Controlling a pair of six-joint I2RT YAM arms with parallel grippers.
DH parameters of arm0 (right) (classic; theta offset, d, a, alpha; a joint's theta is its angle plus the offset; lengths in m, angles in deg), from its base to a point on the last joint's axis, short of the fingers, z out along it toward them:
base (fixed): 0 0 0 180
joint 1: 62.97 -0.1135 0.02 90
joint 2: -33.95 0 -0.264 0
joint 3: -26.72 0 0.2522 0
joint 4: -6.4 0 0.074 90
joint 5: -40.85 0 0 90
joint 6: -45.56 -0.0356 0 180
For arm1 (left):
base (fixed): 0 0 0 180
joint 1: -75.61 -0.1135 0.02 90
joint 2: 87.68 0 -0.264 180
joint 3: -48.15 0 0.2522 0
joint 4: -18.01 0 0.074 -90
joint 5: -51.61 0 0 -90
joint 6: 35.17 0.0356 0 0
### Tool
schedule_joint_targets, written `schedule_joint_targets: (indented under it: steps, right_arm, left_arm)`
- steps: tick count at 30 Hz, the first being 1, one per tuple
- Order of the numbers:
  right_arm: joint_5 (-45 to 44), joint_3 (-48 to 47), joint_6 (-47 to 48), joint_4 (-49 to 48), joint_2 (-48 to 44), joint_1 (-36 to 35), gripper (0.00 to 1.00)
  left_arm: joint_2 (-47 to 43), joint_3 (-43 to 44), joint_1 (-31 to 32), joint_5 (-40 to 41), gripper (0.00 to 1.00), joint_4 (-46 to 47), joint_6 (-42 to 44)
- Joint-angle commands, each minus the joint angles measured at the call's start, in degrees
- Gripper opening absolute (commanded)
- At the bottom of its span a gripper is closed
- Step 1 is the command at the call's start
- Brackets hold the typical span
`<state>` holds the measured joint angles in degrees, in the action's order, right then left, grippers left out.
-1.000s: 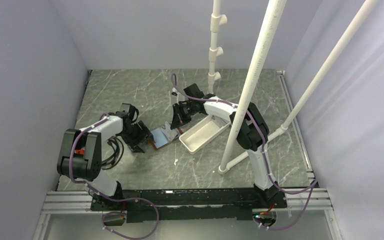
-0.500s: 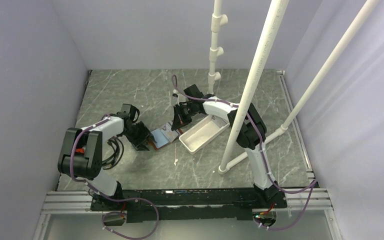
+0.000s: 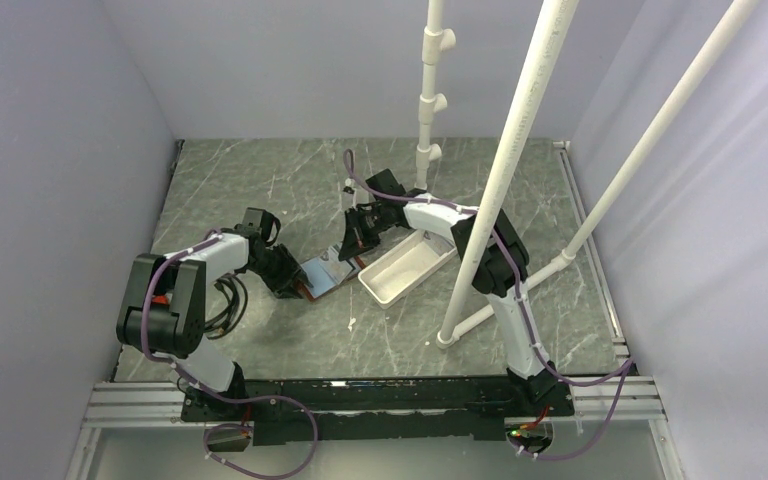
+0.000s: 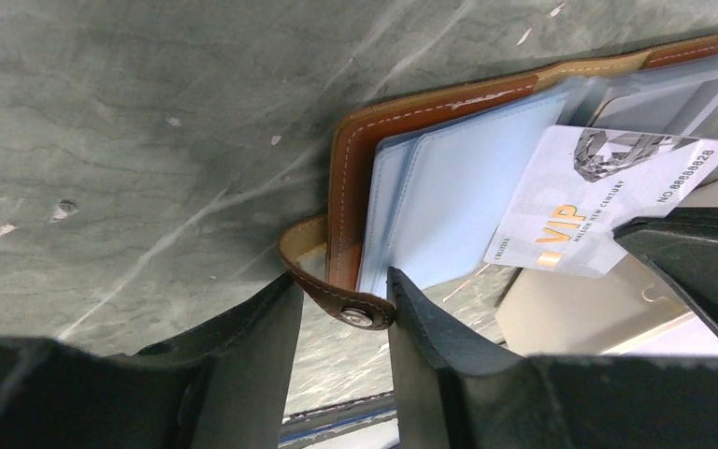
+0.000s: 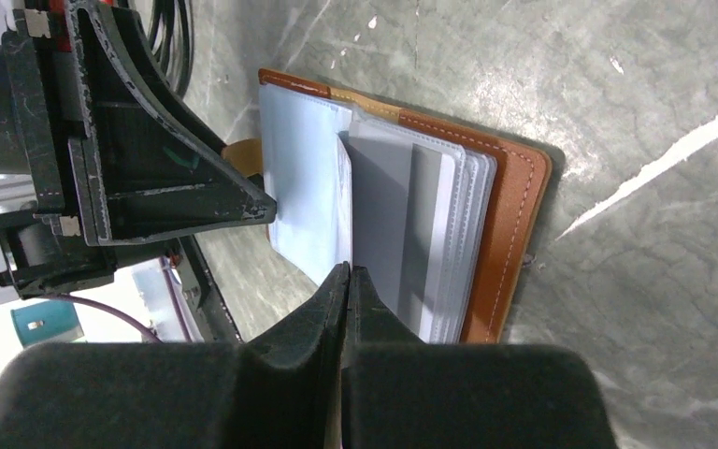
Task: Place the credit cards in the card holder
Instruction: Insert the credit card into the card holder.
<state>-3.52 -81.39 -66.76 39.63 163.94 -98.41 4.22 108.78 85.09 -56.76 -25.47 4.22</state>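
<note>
Lying open, one card holder (image 4: 348, 178) has one credit card (image 4: 608, 201) partly in.

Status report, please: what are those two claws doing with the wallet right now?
Left gripper straddles snap tab of card holder, grip unclear. Right gripper shut on VIP card, over the open sleeves. White tray alongside, not blocking.

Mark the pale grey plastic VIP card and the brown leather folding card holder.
Pale grey plastic VIP card (image 4: 598, 187): left wrist view, printed face.
Brown leather folding card holder (image 4: 351, 178): left wrist view, stitched edge.
</note>
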Motion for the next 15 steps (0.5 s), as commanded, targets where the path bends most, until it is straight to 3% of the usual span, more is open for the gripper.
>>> schedule_joint_targets:
  steps: [1, 15]
  right_arm:
    - [2.4, -1.5, -0.9, -4.5, 1.6, -0.3, 0.00]
    - [3.9, 1.5, -2.9, -11.8, 2.1, -0.4, 0.00]
  left_arm:
    - [4.3, -1.6, 0.5, 7.6, 0.44, 3.4, 2.6]
    - [4.7, -1.4, 0.5, 7.1, 0.41, 3.5, 3.2]
